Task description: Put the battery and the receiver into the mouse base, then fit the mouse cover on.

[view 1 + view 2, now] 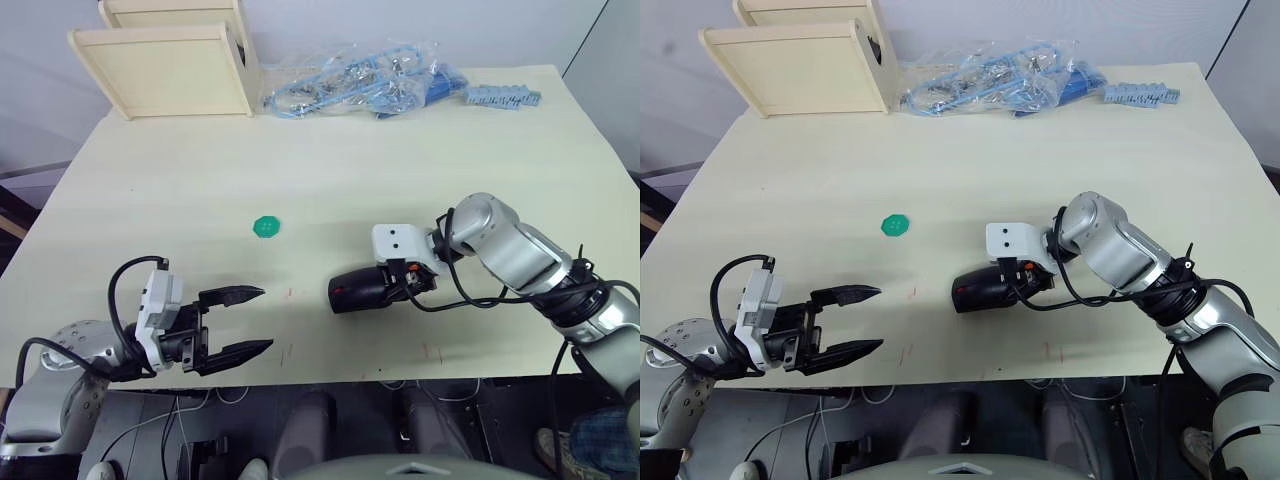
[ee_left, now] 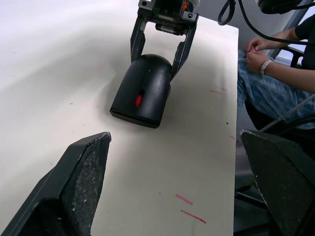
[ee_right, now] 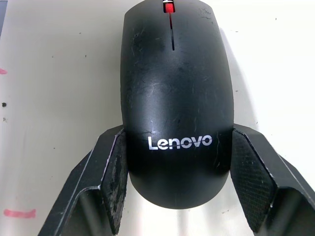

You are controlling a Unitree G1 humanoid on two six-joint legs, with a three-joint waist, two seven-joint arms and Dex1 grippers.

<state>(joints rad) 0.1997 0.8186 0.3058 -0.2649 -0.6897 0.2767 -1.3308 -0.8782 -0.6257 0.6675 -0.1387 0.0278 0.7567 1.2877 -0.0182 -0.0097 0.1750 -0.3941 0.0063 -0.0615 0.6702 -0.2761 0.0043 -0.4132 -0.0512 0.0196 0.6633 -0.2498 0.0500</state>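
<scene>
Between the right hand [image 3: 172, 189] fingers sits the mouse cover [image 3: 174, 98], "Lenovo" legible; left hand [image 1: 235, 322] wide.

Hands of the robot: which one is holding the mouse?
The right hand: its fingers press both sides of the black mouse. The left hand is open, with nothing between its fingers.

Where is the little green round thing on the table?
The green disc lies near the middle of the table, apart from everything, ahead of the left end effector and left of the mouse.
</scene>
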